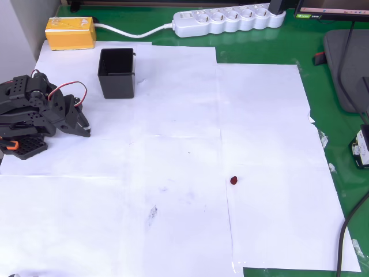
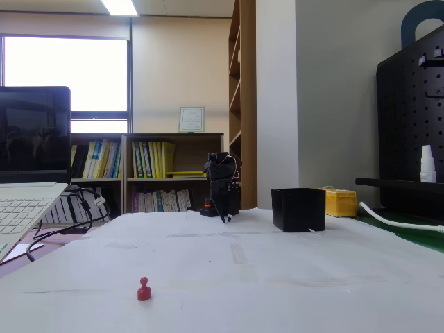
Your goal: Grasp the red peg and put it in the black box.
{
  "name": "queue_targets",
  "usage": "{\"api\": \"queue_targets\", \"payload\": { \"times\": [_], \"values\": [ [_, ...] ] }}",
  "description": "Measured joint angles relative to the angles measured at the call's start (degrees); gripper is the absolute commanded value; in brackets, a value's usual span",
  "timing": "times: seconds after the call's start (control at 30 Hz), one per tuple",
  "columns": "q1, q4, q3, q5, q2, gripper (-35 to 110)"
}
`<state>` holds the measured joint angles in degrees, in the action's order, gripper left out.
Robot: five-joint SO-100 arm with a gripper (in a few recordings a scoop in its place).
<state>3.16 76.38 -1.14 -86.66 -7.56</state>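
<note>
Tiny dark red peg point(image 1: 234, 180), rounded head on a flared foot, upright on the white paper sheets point(image 1: 173, 144), right of centre in the overhead view and toward the near edge of the paper-covered table; touching nothing. In the fixed view the same peg point(image 2: 143, 288) low in front, alone on the paper point(image 2: 277, 277), well apart from everything else.

Small square open-topped black plastic box point(image 1: 117, 73) upright near the paper's far left corner in the overhead view, interior dark, contents not discernible. In the fixed view, box point(image 2: 298, 209) right of centre, at the far side of the sheets. Peg and box well apart, diagonally across the paper.

Black folded robot arm at the paper's left edge in the overhead view, just below and left of the box, gripper point(image 1: 85, 128) pointing toward the paper's middle, close to the surface, holding nothing; fingertips drawn together to a point. In the fixed view, gripper point(image 2: 223, 216) hanging down just left of the box.

Yellow rectangular block point(image 1: 70, 33) beyond the far left corner on the green mat point(image 1: 259, 55); white power strip point(image 1: 228, 21) along the far edge.
</note>
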Motion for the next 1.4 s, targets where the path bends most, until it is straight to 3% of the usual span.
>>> {"api": "queue_targets", "payload": {
  "times": [0.37, 0.5, 0.77, 0.9, 1.07, 1.4],
  "values": [
    [-0.6, 0.0, 0.0, -0.4, 0.0, 0],
    [-2.5, -0.8, 0.0, -10.3, 0.8, 0],
    [-4.8, -30.5, 0.0, -8.4, 11.6, 0],
    [-6.9, -46.0, 0.0, -13.5, 24.7, 0],
    [-9.0, -69.8, -0.2, -10.7, 44.4, 0],
    [-13.1, -101.5, -0.4, -9.2, 69.3, 0]
  ]
}}
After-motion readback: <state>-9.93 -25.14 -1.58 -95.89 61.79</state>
